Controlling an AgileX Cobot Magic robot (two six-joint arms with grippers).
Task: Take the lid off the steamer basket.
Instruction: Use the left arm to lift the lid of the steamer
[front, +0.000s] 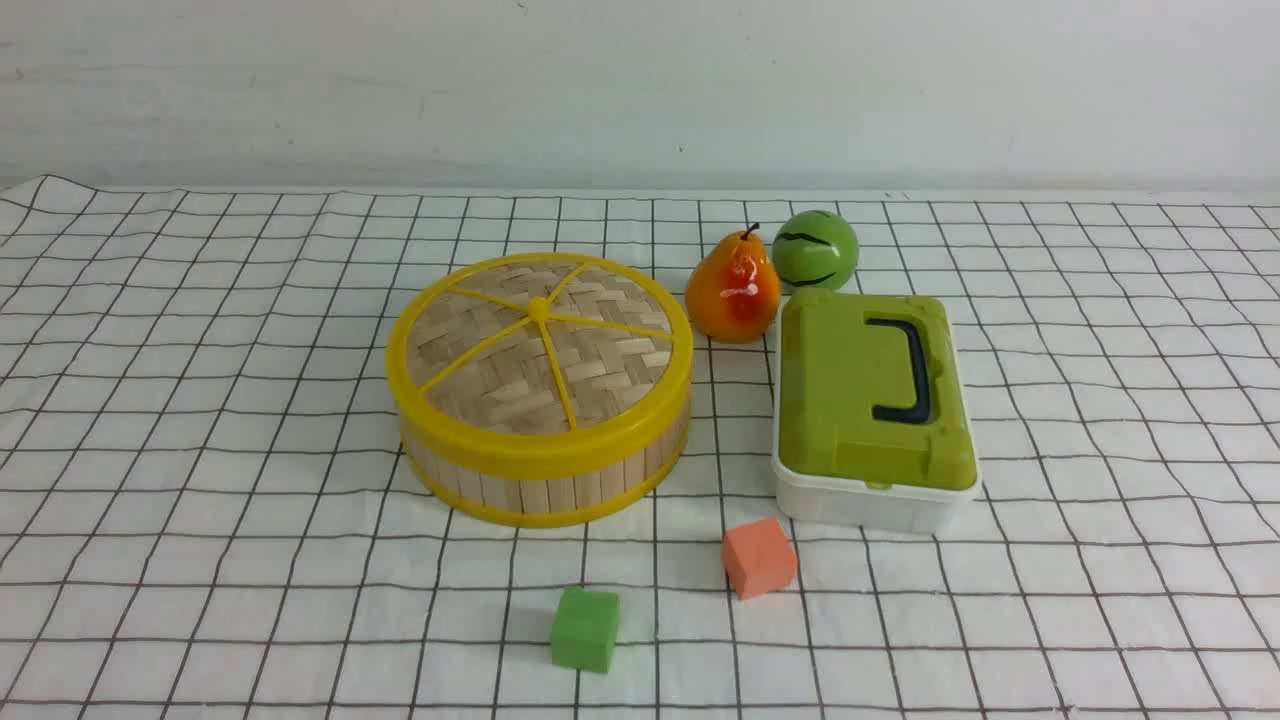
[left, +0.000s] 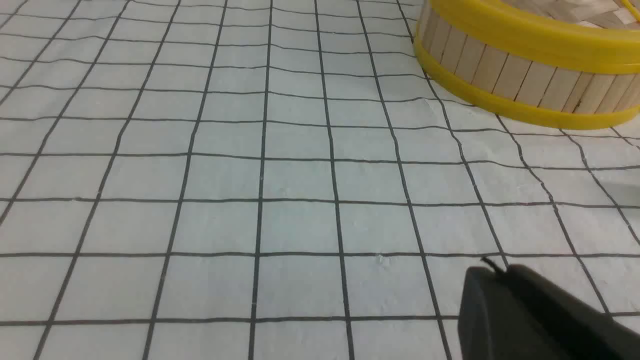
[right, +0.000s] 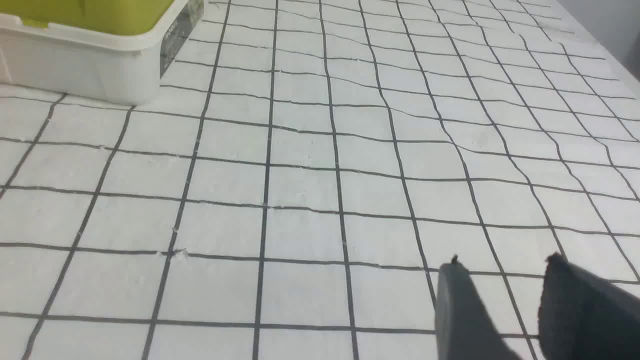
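The woven bamboo lid (front: 540, 350) with yellow rim and spokes sits flat on the steamer basket (front: 545, 485) in the middle of the table in the front view. Neither arm shows in that view. In the left wrist view the basket's slatted wall (left: 520, 75) is at the far edge, well apart from my left gripper (left: 495, 270), whose dark fingers are pressed together and empty. In the right wrist view my right gripper (right: 502, 265) has its two fingers apart, empty, over bare cloth.
A white box with a green lid (front: 870, 400) stands right of the basket; its corner shows in the right wrist view (right: 100, 65). A pear (front: 733, 290) and a green ball (front: 815, 250) lie behind. An orange cube (front: 758, 557) and a green cube (front: 585, 628) lie in front.
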